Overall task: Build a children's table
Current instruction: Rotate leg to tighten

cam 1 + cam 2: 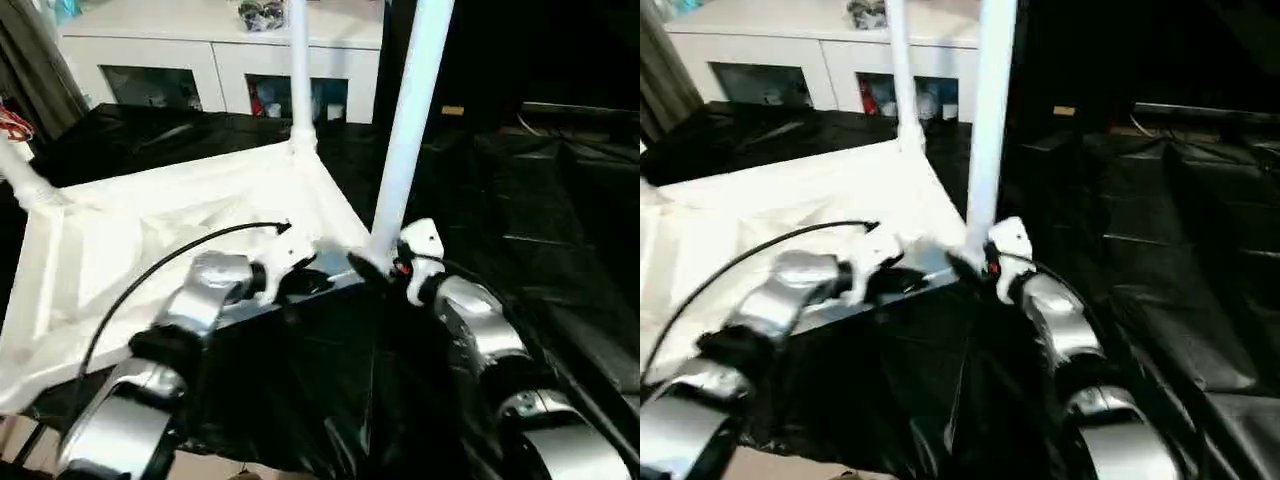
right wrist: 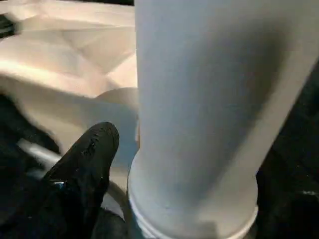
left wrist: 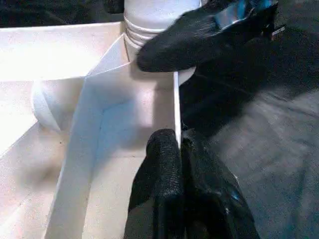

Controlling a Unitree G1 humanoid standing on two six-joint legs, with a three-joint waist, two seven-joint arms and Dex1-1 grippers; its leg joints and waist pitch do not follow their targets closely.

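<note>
1. White plastic dominates your view: the large white rectangular plastic tabletop (image 1: 170,240) lies upside down on black glossy sheeting (image 1: 520,200), ribbed underside facing up.
2. You have a long white tapered tubular near leg (image 1: 410,120) standing upright in the round corner socket closest to the grippers. A second white far leg (image 1: 299,70) stands in the far corner socket, and the base of a third leg (image 1: 25,180) shows at the left corner.
3. Your left gripper (image 3: 180,149) is closed, its two black fingers pinching the thin upright rim of the tabletop just short of the near corner.
4. Your right gripper (image 1: 375,265) sits at the base of the near leg. One black finger (image 2: 84,164) shows beside the tube, close against it; the other finger is hidden, so you cannot tell whether the gripper has hold of the leg.
5. In the left wrist view, the right gripper's black finger lies across the ringed collar of the near leg, in front of the socket.
6. A thin black cable (image 1: 150,280) arcs over your left silver forearm (image 1: 190,310) and across the tabletop.
7. Behind the work stands a white cabinet with glass doors (image 1: 215,70), small items visible inside and on top.
8. Textures: smooth matte plastic on the table parts, creased shiny sheeting, brushed metal forearms.
</note>
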